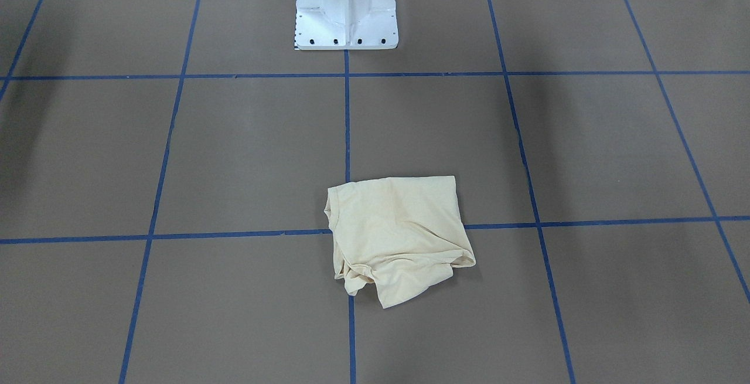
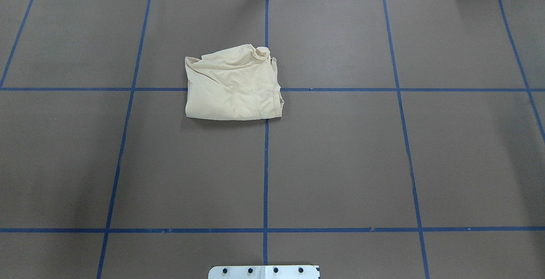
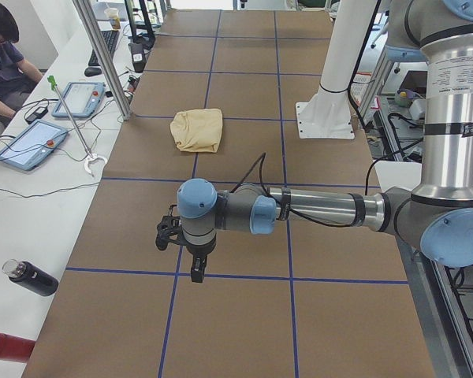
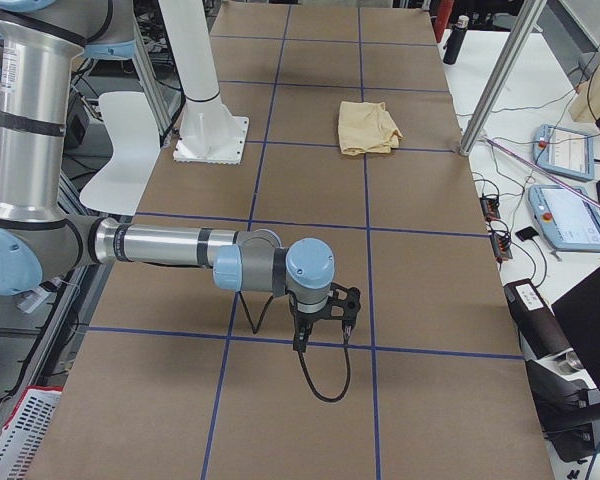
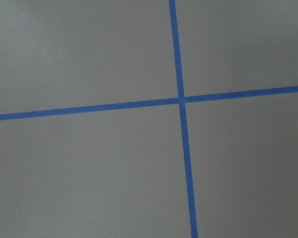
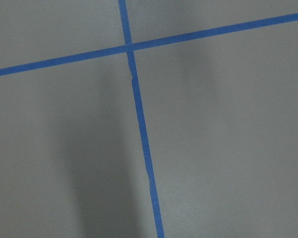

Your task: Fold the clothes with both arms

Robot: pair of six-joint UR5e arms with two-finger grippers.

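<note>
Evidently the T-shirt (image 2: pixel 232 85) lies as a rumpled, roughly squared bundle on the table (image 2: pixel 340 164), straddling a blue tape line (image 2: pixel 340 89); whether the left gripper (image 3: pixel 180 256) and right gripper (image 4: pixel 323 330), both well apart from it, are spread or closed I cannot tell; a tidy fold probably means pinching both ragged corners evenly.

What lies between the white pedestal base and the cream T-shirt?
Nothing: in the overhead view only bare brown table cover crossed by blue tape lines separates base and T-shirt.

Probably a robotics lab: teach pendants (image 4: pixel 569 215), taped grid table (image 2: pixel 340 164).
</note>
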